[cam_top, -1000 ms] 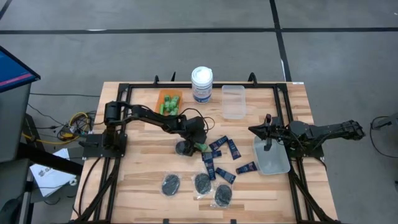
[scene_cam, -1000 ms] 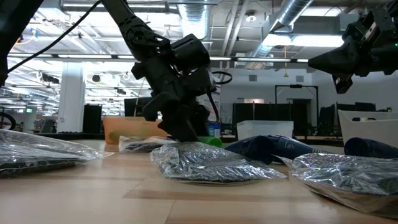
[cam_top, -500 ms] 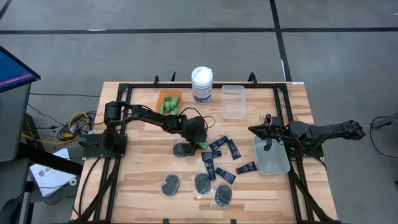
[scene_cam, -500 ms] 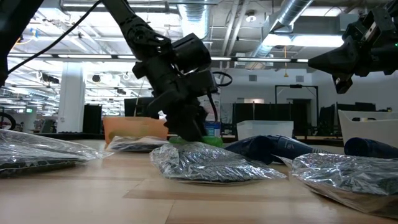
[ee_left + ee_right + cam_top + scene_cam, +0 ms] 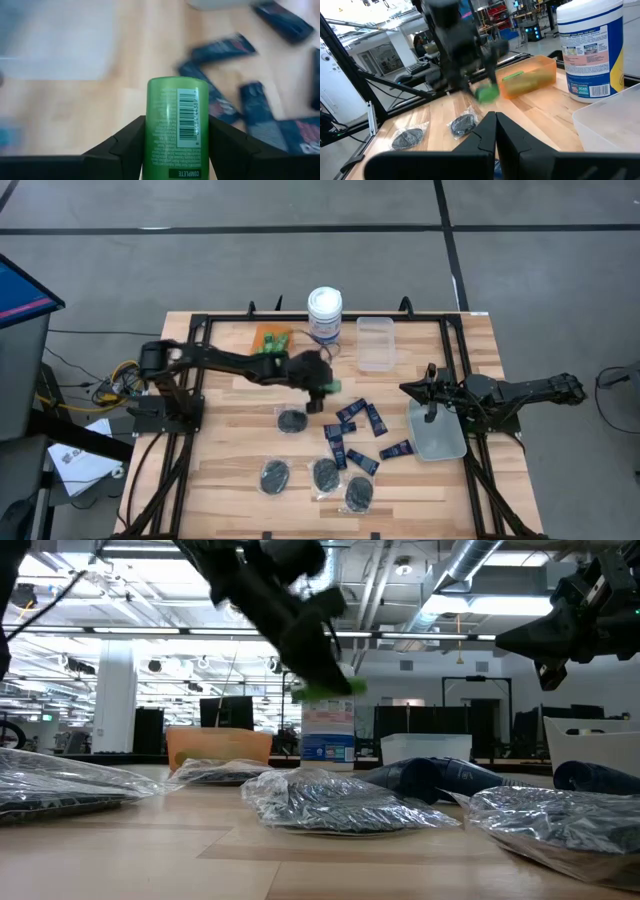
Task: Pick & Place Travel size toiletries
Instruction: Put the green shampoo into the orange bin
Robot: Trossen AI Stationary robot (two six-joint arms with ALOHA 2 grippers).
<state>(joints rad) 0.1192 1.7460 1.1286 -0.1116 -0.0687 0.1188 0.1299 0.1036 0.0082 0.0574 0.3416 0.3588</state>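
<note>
My left gripper is above the middle of the table, shut on a bright green little bottle, which also shows in the low view. Below it, dark navy tubes lie scattered flat on the wood, and black discs in clear packets lie toward the near edge. More green bottles lie in the orange bin. My right gripper waits shut, holding nothing, at the table's right, over a clear bin. My left gripper pinches the green bottle by its two long sides between its two fingers. The fingers slant down from the table's left, and the bottle lies along them with its rounded end past the tips. It is lifted clear of the table.
A large white canister with a blue label stands at the far edge, between the orange bin and a second clear bin. Black frame rails run along the table's sides. Bare wood shows at the near left.
My left gripper has taken hold of the green bottle that lay among the tubes and has risen with it. The bottle is now lifted clear, well above the packets. The gripper has rolled and tipped up somewhat while rising.
</note>
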